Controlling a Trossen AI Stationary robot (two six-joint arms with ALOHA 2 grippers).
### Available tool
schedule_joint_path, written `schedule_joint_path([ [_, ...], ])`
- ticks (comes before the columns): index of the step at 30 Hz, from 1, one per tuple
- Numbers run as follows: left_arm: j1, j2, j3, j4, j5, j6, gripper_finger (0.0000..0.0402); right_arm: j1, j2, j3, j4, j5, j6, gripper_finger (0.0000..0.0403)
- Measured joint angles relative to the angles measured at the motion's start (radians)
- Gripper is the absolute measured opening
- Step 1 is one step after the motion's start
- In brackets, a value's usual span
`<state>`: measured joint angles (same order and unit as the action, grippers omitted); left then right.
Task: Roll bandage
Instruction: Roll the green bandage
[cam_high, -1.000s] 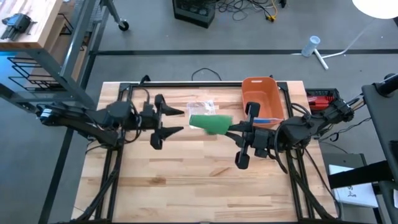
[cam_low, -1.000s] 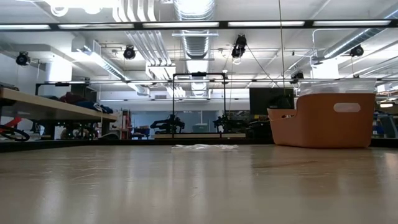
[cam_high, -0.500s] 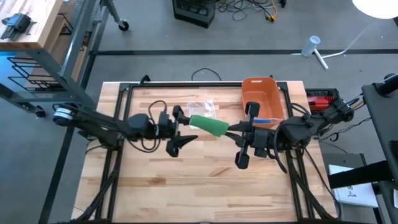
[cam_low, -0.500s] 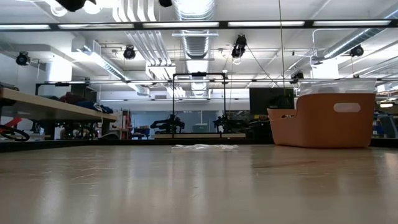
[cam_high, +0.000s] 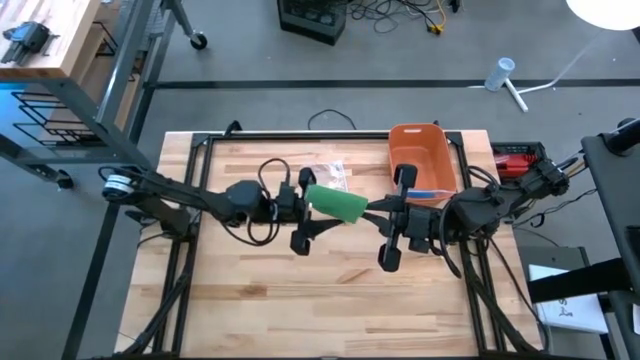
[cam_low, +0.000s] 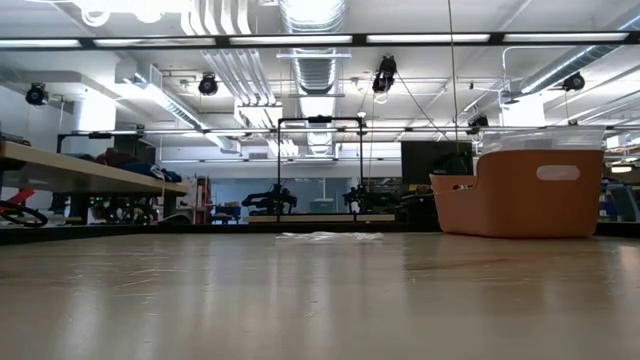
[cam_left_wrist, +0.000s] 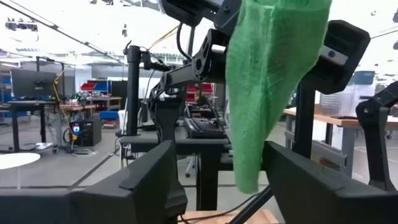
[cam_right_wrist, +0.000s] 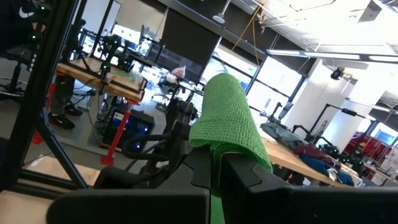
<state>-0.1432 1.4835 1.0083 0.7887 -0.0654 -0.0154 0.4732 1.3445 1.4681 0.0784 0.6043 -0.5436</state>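
Observation:
The green bandage (cam_high: 337, 203) hangs in the air above the middle of the table, a loose strip of mesh cloth. My right gripper (cam_high: 374, 206) is shut on it from the table's right side. My left gripper (cam_high: 308, 209) is open, with one finger on either side of the bandage's free end (cam_left_wrist: 247, 174). The left wrist view shows a gap between that end and only the left-hand finger. Neither gripper appears in the low view. My right gripper pinches the bandage's right-hand end (cam_right_wrist: 231, 151) between its two fingers, which lie about level and come from the table's right. The cloth sticks out past the fingertips toward the left arm, folded over itself and lifted clear of the table.
An orange bin (cam_high: 421, 157) stands at the table's far right, behind my right arm. A clear plastic wrapper (cam_high: 326, 172) lies on the wood just beyond the bandage. A red object (cam_high: 514, 160) sits at the table's right edge. The near half of the table (cam_high: 320, 300) is bare wood.
My left gripper has travelled toward the table's right edge and a little down, up to the bandage, so that its fingers now flank the free end. My right gripper and the bandage have stayed where they were.

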Motion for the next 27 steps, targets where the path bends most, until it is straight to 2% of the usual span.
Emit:
schedule_joint_path([
  [5, 0.000, -0.001, 0.006, 0.000, 0.000, 0.003, 0.0179, 0.000, 0.000, 0.000, -0.007, 0.000, -0.006, 0.0003],
  [7, 0.001, -0.008, 0.006, -0.002, -0.001, 0.003, 0.0137, 0.000, 0.000, 0.000, -0.014, 0.000, -0.006, 0.0003],
  [11, 0.001, -0.031, -0.004, -0.016, -0.001, -0.002, 0.0028, 0.000, 0.000, 0.000, -0.014, 0.000, -0.006, 0.0003],
  [12, 0.001, -0.037, -0.007, -0.024, -0.002, -0.005, 0.0015, 0.000, 0.000, 0.000, -0.014, 0.000, -0.006, 0.0003],
  [16, 0.001, -0.064, -0.036, -0.069, -0.013, -0.013, 0.0012, 0.000, -0.010, -0.001, -0.016, 0.001, -0.008, 0.0003],
  [27, 0.000, -0.080, -0.119, -0.058, -0.024, -0.042, 0.0002, 0.000, -0.063, -0.001, 0.005, 0.008, -0.077, 0.0003],
])
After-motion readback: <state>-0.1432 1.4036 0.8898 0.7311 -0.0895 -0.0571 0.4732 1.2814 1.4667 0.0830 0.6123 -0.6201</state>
